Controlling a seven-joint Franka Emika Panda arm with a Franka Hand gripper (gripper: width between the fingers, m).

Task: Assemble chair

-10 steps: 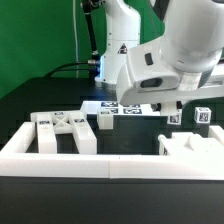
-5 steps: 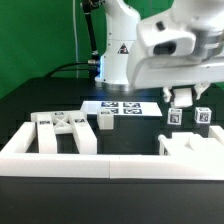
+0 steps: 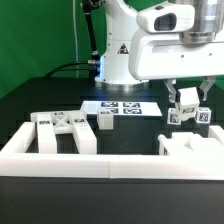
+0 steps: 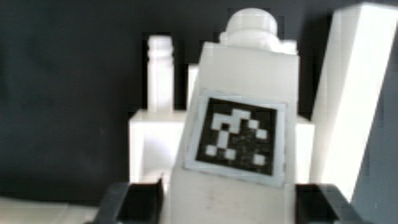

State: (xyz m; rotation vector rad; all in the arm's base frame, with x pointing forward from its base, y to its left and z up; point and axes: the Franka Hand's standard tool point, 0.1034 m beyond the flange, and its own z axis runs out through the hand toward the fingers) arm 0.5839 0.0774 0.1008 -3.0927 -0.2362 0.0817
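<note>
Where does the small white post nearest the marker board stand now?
The small white post stands at the front edge of the marker board; the frame piece lies on the exterior view's left of it.

The exterior view is bright and even, lit from above. The arm's white shell at two o'clock glares nearly featureless, while the black table at nine o'clock swallows detail. Shadows are soft and short. Both pictures are coarse, and the wrist view is softer still (the tag on the near post looks smeared), with a blank dark background.
</note>
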